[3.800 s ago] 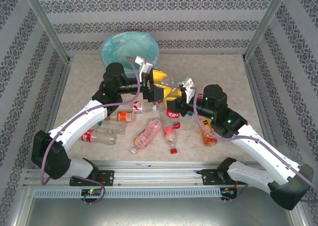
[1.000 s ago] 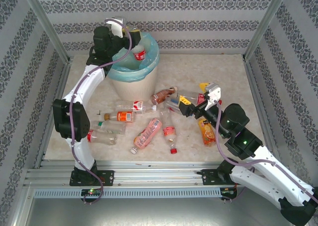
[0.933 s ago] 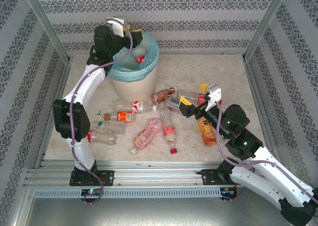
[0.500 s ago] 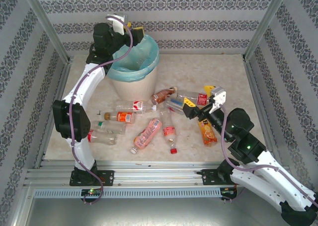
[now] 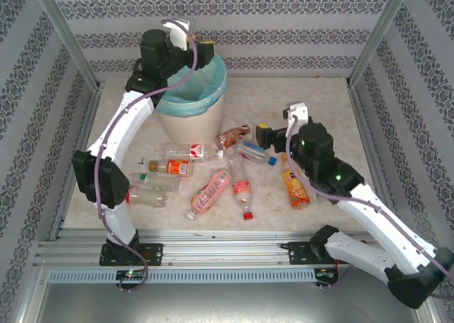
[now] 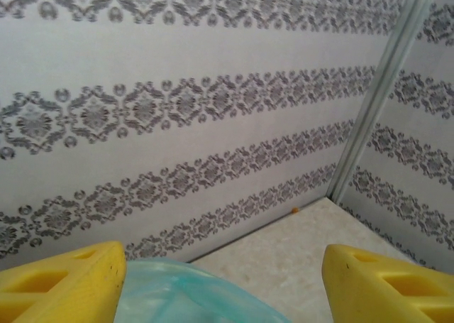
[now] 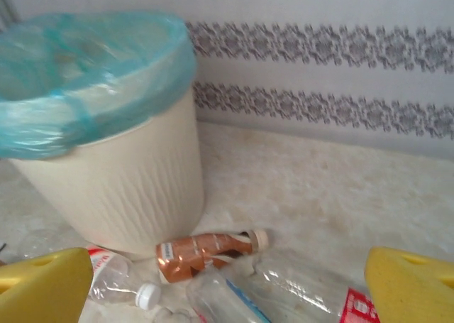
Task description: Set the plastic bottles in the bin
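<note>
**A:** What lies nearest the arm bases?

**B:** A pink-labelled bottle (image 5: 211,192) on its side. A red-capped bottle (image 5: 242,192) is just right of it and a red-labelled bottle (image 5: 142,195) is off to the left. An orange bottle (image 5: 296,188) lies to the right, beside the right arm.

**A:** And a little farther?

**B:** On the left are a green-capped bottle (image 5: 157,180), an orange-labelled bottle (image 5: 174,167) and a red-and-white-labelled bottle (image 5: 195,151), all flat on the table (image 5: 319,103). In the middle is a clear blue-capped bottle (image 5: 255,152), with a brown bottle (image 5: 233,135) just beyond it.

**A:** The right gripper?

**B:** The right gripper (image 5: 273,135) hangs over that middle cluster. Its wrist camera shows the yellow fingers (image 7: 42,287) spread wide with nothing held. The brown bottle lies ahead of them, near the foot of the bin.

**A:** Where is the bin?

**B:** The bin (image 5: 191,118) stands upright at the far left of centre, with a blue-green bag (image 5: 216,89) folded over its rim.

**A:** And the left gripper?

**B:** The left gripper (image 5: 202,51) is raised at the bin's far rim, close to the back wall (image 5: 284,25). Its jaws are wide apart and empty, with the bag's edge just below them.
</note>
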